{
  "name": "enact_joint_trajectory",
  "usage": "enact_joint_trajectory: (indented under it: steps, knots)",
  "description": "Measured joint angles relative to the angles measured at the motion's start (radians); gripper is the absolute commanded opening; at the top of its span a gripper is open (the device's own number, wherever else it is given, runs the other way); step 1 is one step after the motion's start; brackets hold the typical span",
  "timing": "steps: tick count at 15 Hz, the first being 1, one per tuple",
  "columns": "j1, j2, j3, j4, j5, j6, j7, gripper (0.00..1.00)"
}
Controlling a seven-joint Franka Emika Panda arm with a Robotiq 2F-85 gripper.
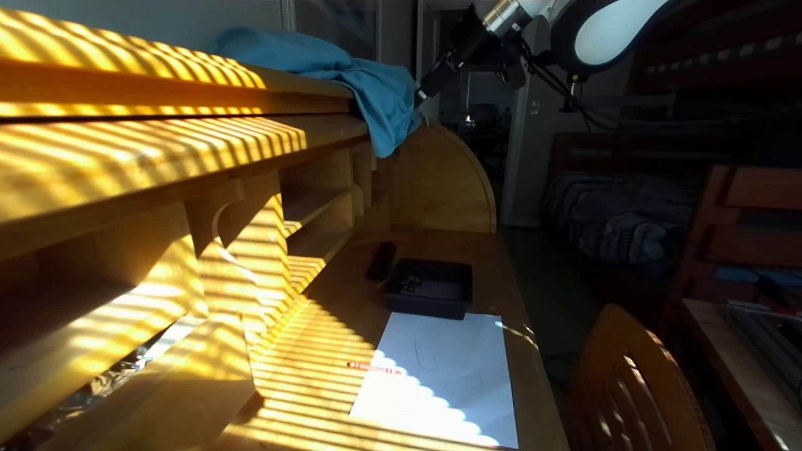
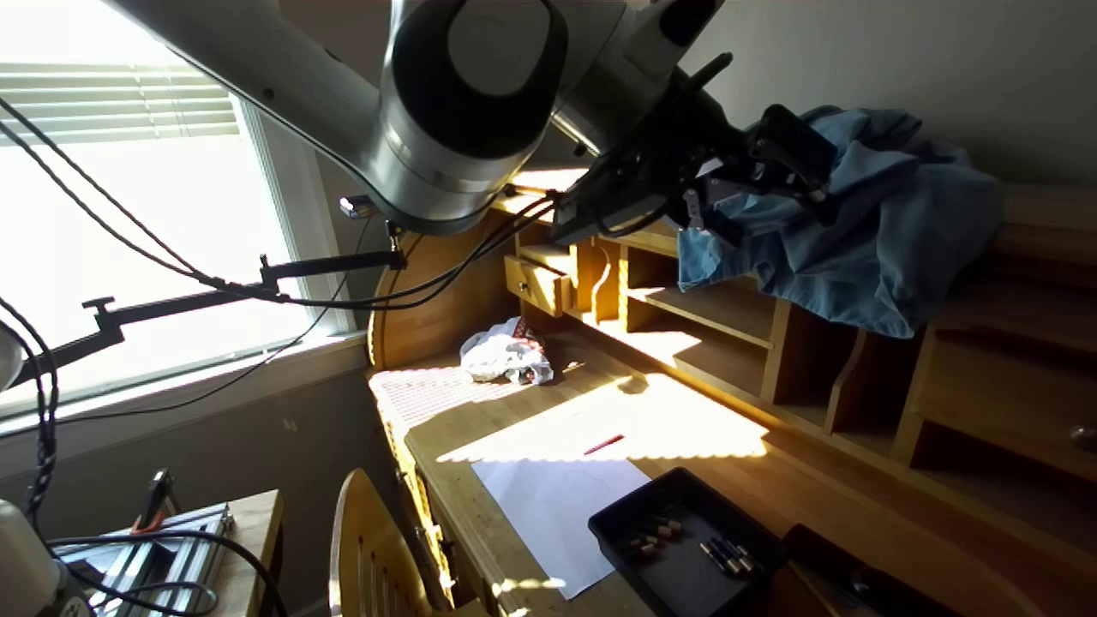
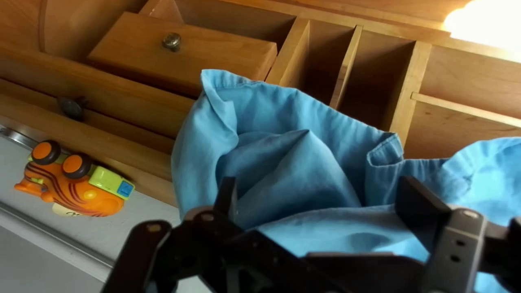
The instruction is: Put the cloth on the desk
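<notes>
Holding my claw at the blue cloth, jaws spread wide. Wrist view: cloth lies across the gap and beyond the fingers; I can't tell whether either one touches it. Past the cloth from the claw: wooden hutch with a drawer. Orange wheeled toy off to picture-left of the claw.

In an exterior view: cloth sits on top of the hutch, one end hanging over the edge right beside the claw. Well below the claw, the counter carries a black tray, a white sheet next to it and a red stick at the sheet's edge. Chair low, picture-right of the claw.

In an exterior view: cloth bunched just ahead of the claw, draping down the hutch front. Fingers apart here too. Small dark cylinders in the tray, below the claw; white-and-red bundle on the counter, lower left of it. Window well left of the claw.
</notes>
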Motion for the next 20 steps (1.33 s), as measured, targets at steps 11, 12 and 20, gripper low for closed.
enact_joint_trajectory:
  steps: [11, 12, 20]
  knots:
    - [-0.009, 0.095, -0.008, 0.057, -0.016, 0.085, 0.013, 0.72]
    - [-0.008, 0.104, -0.008, 0.063, -0.016, 0.09, 0.013, 0.69]
    - [-0.003, 0.142, 0.007, 0.082, -0.004, 0.096, 0.032, 0.11]
